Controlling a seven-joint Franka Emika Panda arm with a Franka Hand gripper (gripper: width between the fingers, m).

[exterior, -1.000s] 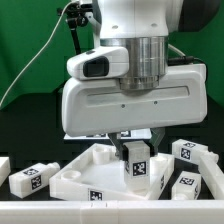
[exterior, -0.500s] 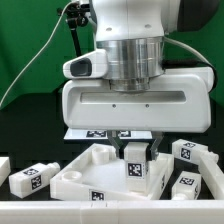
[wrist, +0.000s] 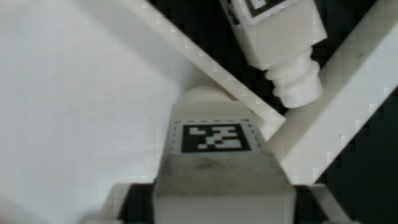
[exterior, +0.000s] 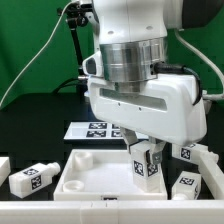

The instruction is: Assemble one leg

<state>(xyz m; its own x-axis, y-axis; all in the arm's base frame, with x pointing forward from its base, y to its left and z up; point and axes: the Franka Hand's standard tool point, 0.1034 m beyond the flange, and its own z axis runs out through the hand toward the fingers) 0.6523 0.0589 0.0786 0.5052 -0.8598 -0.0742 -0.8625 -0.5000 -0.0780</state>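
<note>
My gripper is shut on a leg, a small white block with a black-and-white tag. It holds the leg upright at the near right corner of the large white tray-like piece, and the leg's lower end is hidden there. In the wrist view the held leg runs out from between my gripper, over the tray piece's flat inside and its rim. Another leg lies beyond the rim.
Loose legs lie at the exterior view's left and right, with one more further right. The marker board lies behind the tray piece. A white ledge runs along the front edge.
My hand has turned about its axis and shifted toward the exterior view's right with the leg. The tray piece now lies square to the view instead of corner-on.
</note>
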